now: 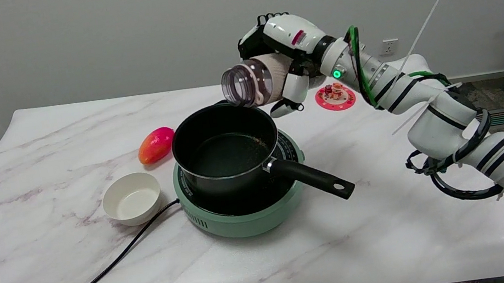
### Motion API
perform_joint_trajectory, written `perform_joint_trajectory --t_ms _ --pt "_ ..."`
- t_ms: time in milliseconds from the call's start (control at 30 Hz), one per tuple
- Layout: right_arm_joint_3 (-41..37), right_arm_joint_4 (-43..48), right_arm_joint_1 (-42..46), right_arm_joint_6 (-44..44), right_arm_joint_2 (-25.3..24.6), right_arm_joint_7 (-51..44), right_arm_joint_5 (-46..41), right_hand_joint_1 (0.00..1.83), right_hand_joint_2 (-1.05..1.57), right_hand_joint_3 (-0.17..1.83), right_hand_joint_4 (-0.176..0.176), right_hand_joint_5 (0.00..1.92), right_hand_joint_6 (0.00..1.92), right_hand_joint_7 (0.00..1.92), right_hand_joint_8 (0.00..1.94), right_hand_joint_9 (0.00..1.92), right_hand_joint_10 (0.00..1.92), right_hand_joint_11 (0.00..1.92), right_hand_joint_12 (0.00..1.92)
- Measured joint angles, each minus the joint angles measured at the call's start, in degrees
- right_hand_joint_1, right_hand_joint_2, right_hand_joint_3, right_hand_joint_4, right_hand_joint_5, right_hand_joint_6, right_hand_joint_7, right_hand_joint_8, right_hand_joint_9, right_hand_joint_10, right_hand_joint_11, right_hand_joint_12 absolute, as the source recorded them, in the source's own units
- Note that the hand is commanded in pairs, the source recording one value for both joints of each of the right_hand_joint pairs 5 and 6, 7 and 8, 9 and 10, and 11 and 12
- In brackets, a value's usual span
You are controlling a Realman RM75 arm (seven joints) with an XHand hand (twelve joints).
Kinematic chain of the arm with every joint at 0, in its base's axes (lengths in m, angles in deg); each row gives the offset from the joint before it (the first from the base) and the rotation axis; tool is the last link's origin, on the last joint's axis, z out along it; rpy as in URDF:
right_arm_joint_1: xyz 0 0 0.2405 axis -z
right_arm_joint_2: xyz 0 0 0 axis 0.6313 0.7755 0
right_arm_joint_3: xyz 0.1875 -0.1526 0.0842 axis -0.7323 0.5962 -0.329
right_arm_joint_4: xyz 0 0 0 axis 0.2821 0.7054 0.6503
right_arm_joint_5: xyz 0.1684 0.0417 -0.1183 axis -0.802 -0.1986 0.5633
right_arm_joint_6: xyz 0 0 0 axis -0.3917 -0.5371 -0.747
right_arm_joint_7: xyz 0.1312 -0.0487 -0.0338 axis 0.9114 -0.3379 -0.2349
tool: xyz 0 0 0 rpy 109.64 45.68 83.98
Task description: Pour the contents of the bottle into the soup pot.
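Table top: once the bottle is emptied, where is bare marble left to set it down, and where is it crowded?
Bare marble lies right of the pot handle, under the right arm, and along the near edge in front of the green cooker. The far left corner behind the mango is bare too. It is crowded left of the cooker: white bowl, mango and black cord.

You've got a black soup pot (225,148) on a mint-green round cooker (244,212), a pink-and-orange mango-looking fruit (156,145), a plain white bowl (131,198), a red round coaster (335,97), and a clear plastic bottle (253,82) with a beige label, all over white marble tabletop (35,159) with grey veining.
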Motion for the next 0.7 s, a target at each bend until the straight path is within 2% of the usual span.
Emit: perform_joint_trajectory --t_ms 400,700 --pt "0.24 4.15 -0.43 2.04 0.58 -2.16 12.24 1.57 1.25 0.85 0.0 1.92 1.92 1.92 1.92 1.5 1.5 1.27 1.27" --pt "1.45 6.01 -2.88 2.15 2.05 -3.17 17.91 1.57 1.24 0.87 0.0 1.92 1.92 1.92 1.92 1.49 1.49 1.27 1.27"
